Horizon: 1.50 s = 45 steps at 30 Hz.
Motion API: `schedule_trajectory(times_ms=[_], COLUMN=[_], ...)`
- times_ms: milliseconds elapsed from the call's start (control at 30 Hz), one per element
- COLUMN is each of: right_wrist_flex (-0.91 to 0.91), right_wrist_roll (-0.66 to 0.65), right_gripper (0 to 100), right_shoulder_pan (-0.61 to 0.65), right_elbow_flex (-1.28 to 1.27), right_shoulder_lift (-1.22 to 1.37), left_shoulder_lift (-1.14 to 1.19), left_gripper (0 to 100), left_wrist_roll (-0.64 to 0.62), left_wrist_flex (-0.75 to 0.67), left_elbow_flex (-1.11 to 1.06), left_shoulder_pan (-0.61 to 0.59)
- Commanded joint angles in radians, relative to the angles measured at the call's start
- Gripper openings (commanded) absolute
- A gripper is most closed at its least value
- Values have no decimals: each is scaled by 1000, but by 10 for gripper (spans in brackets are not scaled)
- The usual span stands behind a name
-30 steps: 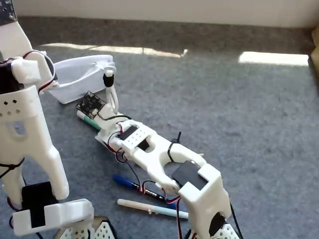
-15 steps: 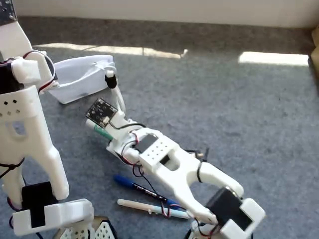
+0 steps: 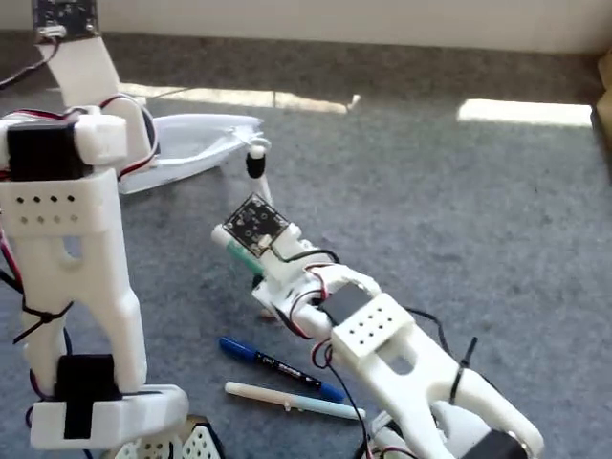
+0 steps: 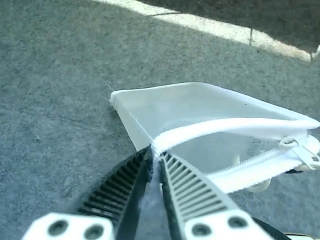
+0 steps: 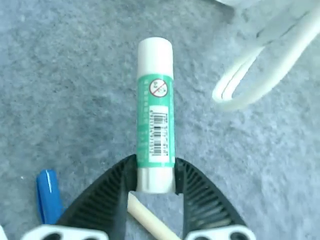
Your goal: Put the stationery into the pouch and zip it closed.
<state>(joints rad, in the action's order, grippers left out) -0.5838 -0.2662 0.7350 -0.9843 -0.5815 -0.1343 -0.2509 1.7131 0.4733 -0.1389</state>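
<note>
1. My left tool [image 4: 155, 162] pinches the pouch [image 4: 200, 112] by its edge, at the far left of the bench [image 3: 459, 191].
2. My right tool [image 5: 155, 182] clamps the glue stick [image 5: 155, 115], just right of the pouch and nearer the front.
3. Farther forward, the capped pen [image 3: 277, 365] lies just behind the slim pen [image 3: 292, 401].

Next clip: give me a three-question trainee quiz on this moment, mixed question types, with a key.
1. True or false: the right hand is empty.
2. What does the left hand pinch? A) the pouch edge B) a pen C) nothing
3. Fill in: ___ pens lie loose on the carpet.
Key: 1 false, it grips the glue stick; 2 A; 3 three, the blue pen, the white pen and the beige pen.
</note>
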Motion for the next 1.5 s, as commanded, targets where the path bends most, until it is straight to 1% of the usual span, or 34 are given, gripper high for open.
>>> schedule_trajectory(times_ms=[0, 100, 167, 267, 400, 500, 600, 867, 1067, 1200, 1267, 1400, 1467], right_wrist_flex=[-147, -257, -312, -381, -452, -507, -547, -565, -575, -576, -576, -611, -631], right_wrist_roll=[12, 117, 152, 163, 184, 180, 175, 169, 66, 41, 41, 48, 48], right_gripper=[19, 19, 19, 19, 19, 19, 19, 20, 22, 25, 43, 132, 142], right_shoulder_pan=[-47, -88, -114, -157, -234, -298, -335, -308, -309, -306, -306, -306, -306], right_elbow_flex=[7, 7, 7, 5, 5, 5, 5, -102, -142, -157, -157, -153, -148], right_shoulder_lift=[-147, -257, -328, -407, -463, -470, -470, -470, -470, -470, -469, -469, -470], left_shoulder_lift=[-15, -15, -7, -7, -7, -7, -5, -15, -15, -15, -15, -12, -10], left_gripper=[7, 7, 7, 7, 7, 7, 7, 7, 7, 7, 7, 7, 7], left_wrist_roll=[-6, -8, -6, 20, 20, 20, 21, 23, 23, 23, 23, 23, 23], left_wrist_flex=[-41, -38, -34, -8, 38, 40, 37, 34, 34, 34, 34, 34, 34], left_elbow_flex=[15, 28, 51, 84, 119, 73, 13, -99, -136, -136, -136, -137, -137], left_shoulder_pan=[74, 76, 81, 84, 84, 84, 82, 79, 68, 27, 18, 18, 18])
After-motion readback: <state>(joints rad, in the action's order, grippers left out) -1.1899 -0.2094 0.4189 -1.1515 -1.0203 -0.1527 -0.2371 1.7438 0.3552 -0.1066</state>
